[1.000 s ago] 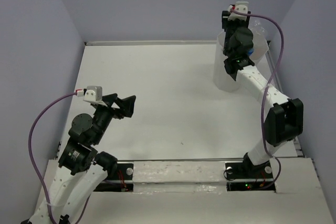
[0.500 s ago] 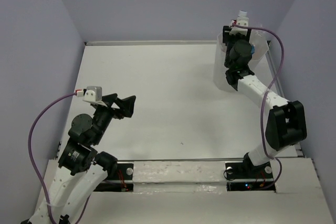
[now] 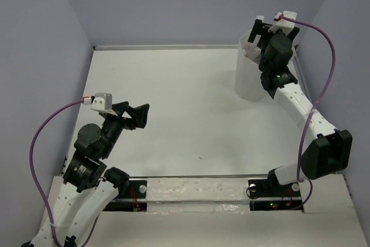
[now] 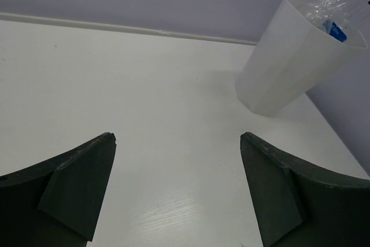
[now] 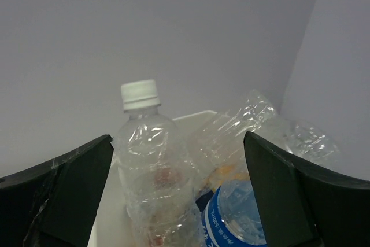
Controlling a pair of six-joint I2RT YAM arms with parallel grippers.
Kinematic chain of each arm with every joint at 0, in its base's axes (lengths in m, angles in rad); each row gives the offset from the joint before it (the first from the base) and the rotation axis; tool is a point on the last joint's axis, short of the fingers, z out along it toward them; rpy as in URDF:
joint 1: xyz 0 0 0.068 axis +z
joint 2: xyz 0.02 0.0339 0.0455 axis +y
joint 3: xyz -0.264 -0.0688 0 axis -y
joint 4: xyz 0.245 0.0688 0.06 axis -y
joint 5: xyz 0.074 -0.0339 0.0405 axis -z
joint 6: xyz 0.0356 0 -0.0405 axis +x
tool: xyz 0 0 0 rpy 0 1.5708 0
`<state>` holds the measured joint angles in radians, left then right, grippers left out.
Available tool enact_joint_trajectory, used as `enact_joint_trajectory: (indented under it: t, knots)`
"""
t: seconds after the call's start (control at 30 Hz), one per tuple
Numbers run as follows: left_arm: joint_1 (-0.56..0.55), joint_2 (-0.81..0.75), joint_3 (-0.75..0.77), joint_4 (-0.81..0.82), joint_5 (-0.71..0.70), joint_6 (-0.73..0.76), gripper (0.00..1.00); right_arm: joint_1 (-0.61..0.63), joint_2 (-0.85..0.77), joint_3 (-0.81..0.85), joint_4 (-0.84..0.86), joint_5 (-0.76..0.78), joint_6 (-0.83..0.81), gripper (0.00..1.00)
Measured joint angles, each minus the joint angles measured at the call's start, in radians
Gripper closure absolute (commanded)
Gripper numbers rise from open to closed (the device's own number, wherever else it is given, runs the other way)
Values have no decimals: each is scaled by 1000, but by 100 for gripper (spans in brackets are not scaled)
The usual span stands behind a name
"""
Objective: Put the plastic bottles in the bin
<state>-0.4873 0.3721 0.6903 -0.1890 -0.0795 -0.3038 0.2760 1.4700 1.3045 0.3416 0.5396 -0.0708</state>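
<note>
A: From above, the left gripper (image 3: 139, 116) hangs over the near left of the white table (image 3: 185, 102), its fingers spread wide with nothing between them.

B: The right arm (image 3: 292, 93) reaches to the far right corner, where the white bin (image 3: 245, 82) stands upright on the table. Its wrist is right over the rim.

A: Can you read that hand from up here?

B: Hardly. The wrist body hides most of it, so I can't tell from this view.

A: On the left wrist camera, two dark fingers (image 4: 75, 183) stand wide apart over bare table. The bin is well off at the far right, with clear bottles (image 4: 326, 1) poking above its rim and a scrap of blue label among them.

B: The right wrist camera settles it. The right gripper (image 5: 178, 138) is wide open and holds nothing, directly above the bin's mouth.

A: Below it a capped bottle (image 5: 147, 160) stands upright at the left, clear with a white cap.

B: Crumpled bottles (image 5: 243, 120) lean to its right, and a blue-labelled bottle (image 5: 231, 221) sits nearest the camera. All of them are inside the bin.

A: Something red shows through the capped one, too blurred to name.
</note>
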Motion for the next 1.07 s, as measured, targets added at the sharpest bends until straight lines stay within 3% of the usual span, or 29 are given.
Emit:
enact_joint_trajectory:
  t: [0.3,0.43,0.6,0.87,1.07]
  knots:
    - [0,35,99,-2,5,4,1,0,-167,143,-210,-69,112,0]
    - [0,54,129,8,24,3,1,0,-299,132,-310,-230,230,0]
    - [0,76,162,35,47,-2,1,-1,-509,-13,-323,-523,388,0]
    - [0,75,191,93,84,-6,1,-1,-796,-407,-241,-1003,585,0]
    - [0,61,191,117,112,-6,1,-1,-919,-529,-256,-1075,613,0]
